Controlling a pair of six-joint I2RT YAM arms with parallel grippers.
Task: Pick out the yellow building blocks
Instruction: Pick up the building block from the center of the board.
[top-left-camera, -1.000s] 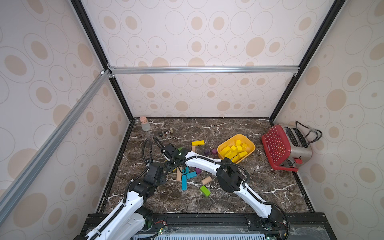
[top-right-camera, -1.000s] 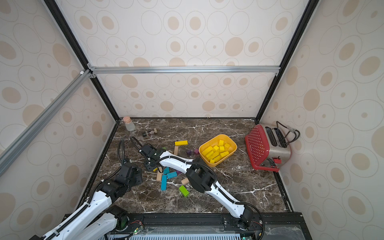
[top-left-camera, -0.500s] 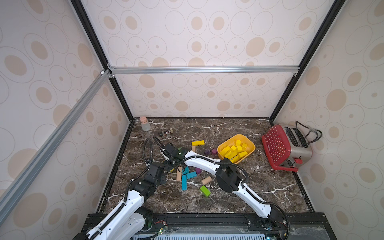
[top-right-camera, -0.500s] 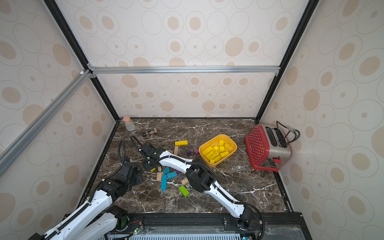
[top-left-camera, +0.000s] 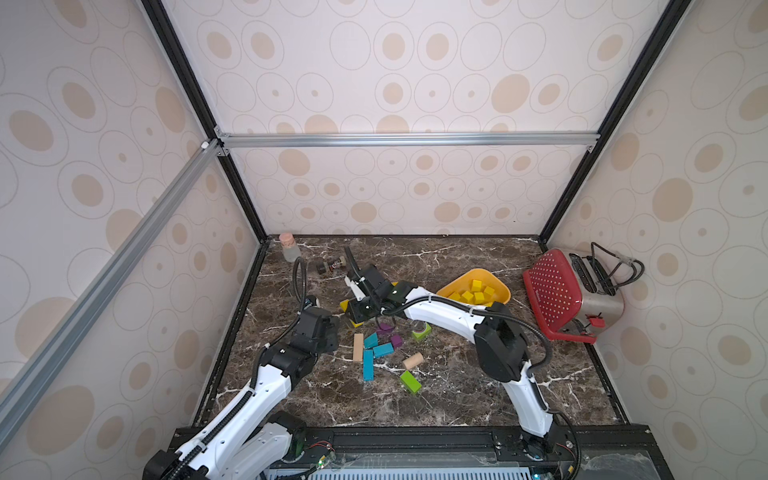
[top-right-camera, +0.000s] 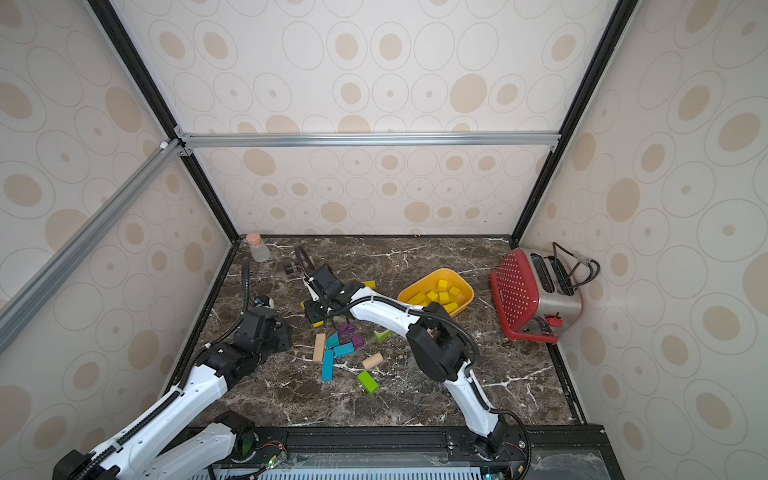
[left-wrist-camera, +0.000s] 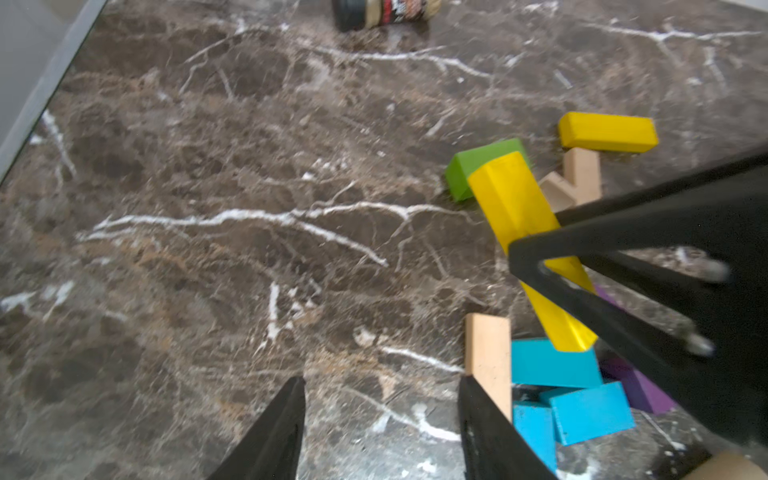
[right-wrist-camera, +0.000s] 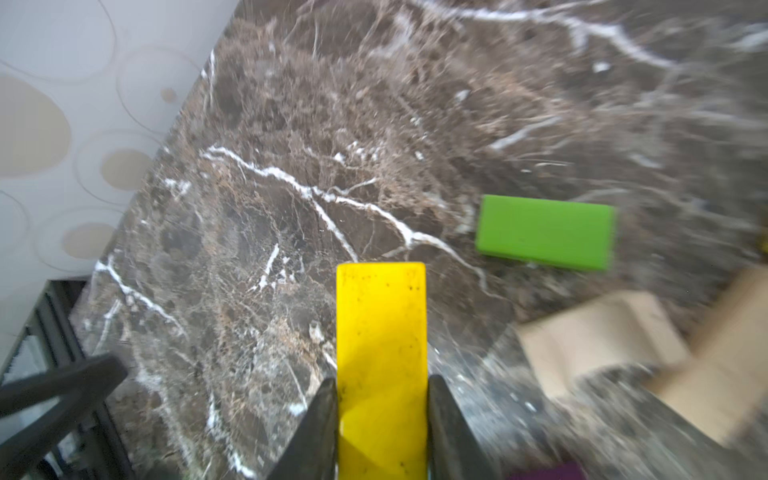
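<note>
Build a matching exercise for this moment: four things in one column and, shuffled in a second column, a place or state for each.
Things:
1. right gripper
2. left gripper
3. orange-yellow bowl
4. toaster

Places or states:
A. open, nothing between its jaws
B. standing at the far right of the scene
C. shut on a yellow bar
D. holding yellow cubes

Pairs: 1-C, 2-A, 3-D, 4-B
</note>
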